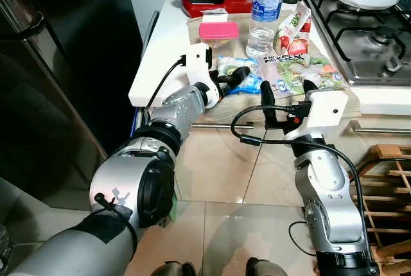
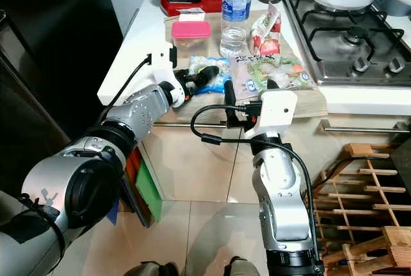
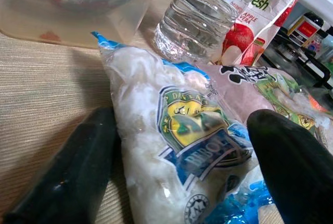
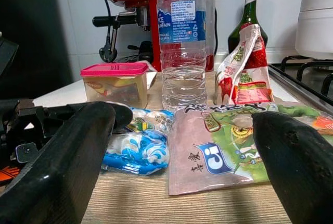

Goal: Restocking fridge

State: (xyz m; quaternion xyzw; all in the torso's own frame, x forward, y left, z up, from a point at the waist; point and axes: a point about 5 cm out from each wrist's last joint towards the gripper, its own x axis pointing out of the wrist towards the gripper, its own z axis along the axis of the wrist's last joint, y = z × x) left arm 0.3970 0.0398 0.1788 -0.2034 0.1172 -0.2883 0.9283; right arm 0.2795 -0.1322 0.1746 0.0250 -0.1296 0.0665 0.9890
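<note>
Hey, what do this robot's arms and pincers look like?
Both arms are silver metal with black joint rings. Each wrist carries a white boxy camera housing with a black cable looping off it. The left pincer and right pincer each have two long black fingers. A black strap wraps the left upper arm.

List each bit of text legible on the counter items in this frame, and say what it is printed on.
"APPLE" and under it a partly hidden word starting "VERA", below cut-off letters "esh": red and white pouch.
"MOUNTAIN", with cut-off letters above it: blue label of the water bottle.
Large "C": green and pink frozen bag.
Blue and white bag between the left hand's fingers: crest and banner lettering too blurred to read.
Wine bottle label: too small.
</note>
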